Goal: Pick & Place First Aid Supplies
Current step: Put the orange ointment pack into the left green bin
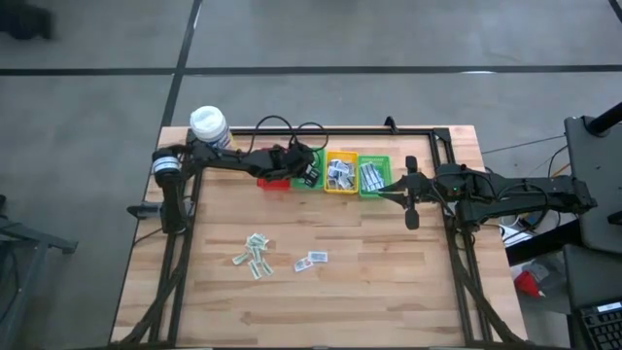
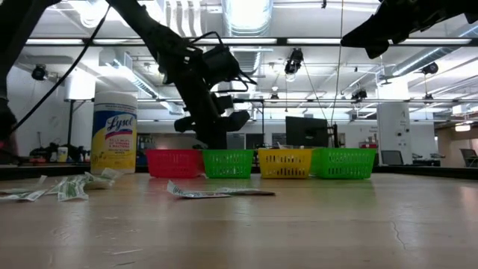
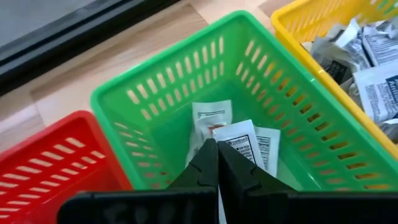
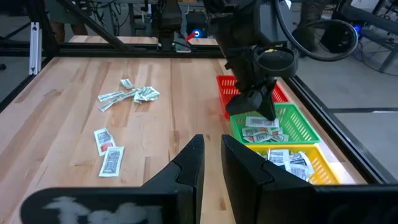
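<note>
The left pincer hung over the green basket next to the red basket, its two dark fingers pressed together on a white packet, so the step in hand appeared to be a drop-off about to happen over that basket. To finish it well, I judged the arm should let go of the packet, then lift straight up clear of the basket walls before swinging toward the loose packets lying on the desk in the lower centre of the overhead frame. The left wrist view showed white packets lying flat on that basket's floor, and more in the yellow basket at the upper right. The overhead view showed the second green basket at the row's right end, with the right pincer waiting just beside it. The right wrist view showed that pincer's fingers slightly apart and empty. The level view added the Lysol canister at the left.
</note>
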